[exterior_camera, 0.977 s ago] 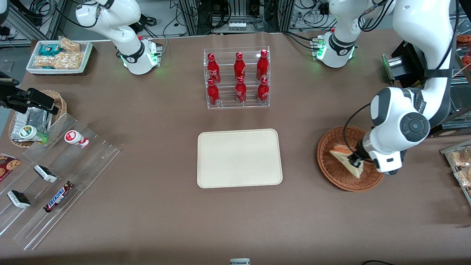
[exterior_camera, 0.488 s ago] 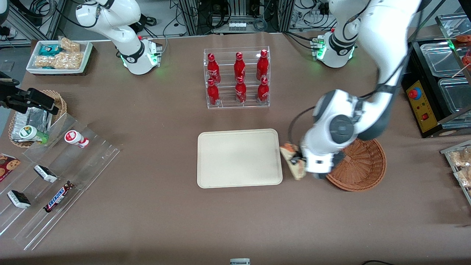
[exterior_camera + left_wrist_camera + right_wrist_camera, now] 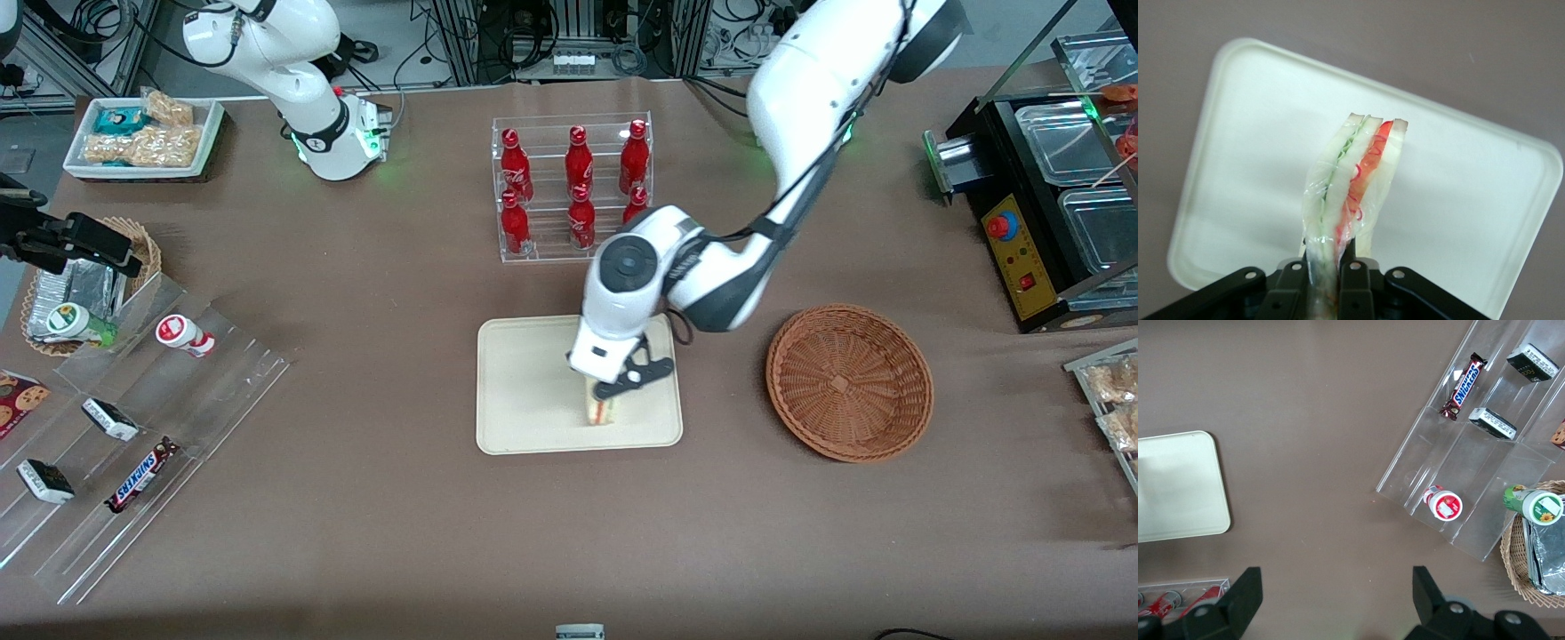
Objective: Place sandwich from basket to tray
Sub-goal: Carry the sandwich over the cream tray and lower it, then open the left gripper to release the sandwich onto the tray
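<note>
My left gripper [image 3: 610,398] hangs over the cream tray [image 3: 524,382], shut on the sandwich [image 3: 603,410], a plastic-wrapped wedge with orange-red and green layers. In the left wrist view the sandwich [image 3: 1355,177] sticks out from between the black fingers [image 3: 1290,287], edge-on, above the tray [image 3: 1245,153]. Whether it touches the tray surface I cannot tell. The round reddish-brown wicker basket [image 3: 849,381] sits with nothing in it, beside the tray toward the working arm's end of the table.
A clear rack of red bottles [image 3: 573,188] stands farther from the front camera than the tray, close to the arm's wrist. A clear stepped shelf with snack bars [image 3: 142,427] and a small foil-lined basket [image 3: 84,284] lie toward the parked arm's end.
The left arm has carried the sandwich out of the basket, past the tray's edge, and now holds it over the tray. The basket is left bare.
</note>
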`<state>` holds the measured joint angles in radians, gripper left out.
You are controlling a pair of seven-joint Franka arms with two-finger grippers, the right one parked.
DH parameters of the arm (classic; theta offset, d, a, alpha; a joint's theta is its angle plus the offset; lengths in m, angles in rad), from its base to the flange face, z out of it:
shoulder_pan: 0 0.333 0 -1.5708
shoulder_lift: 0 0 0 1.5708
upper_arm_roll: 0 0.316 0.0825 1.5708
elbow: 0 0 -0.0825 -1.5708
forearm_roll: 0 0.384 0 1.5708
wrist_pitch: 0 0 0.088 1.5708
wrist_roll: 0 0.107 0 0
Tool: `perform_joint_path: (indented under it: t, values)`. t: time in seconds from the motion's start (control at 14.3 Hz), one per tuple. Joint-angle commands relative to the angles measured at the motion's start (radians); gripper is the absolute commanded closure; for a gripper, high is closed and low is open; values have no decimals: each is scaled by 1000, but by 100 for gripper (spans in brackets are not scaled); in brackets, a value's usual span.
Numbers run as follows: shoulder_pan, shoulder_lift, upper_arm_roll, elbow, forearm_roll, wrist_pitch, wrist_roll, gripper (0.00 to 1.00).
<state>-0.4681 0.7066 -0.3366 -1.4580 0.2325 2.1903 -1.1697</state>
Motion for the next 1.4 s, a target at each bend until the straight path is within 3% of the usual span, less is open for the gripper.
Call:
perform_joint_path:
  t: [0.0,0.28,0.42,0.56,0.84,0.98,1.19,1.33]
  values:
    - [-47,46,8,39,62,2,7,95]
    - [-58,68,8,38,73,3,-14,87]
    - [-57,65,8,41,62,5,-63,57]
    - [-52,48,7,56,60,-6,-113,0]
    - [-43,-65,8,56,44,-75,-99,0]
    - [11,-140,5,44,22,-125,-55,0]
    - [96,-225,7,13,-59,-220,143,0]
    - [161,-277,8,-39,-73,-318,314,0]
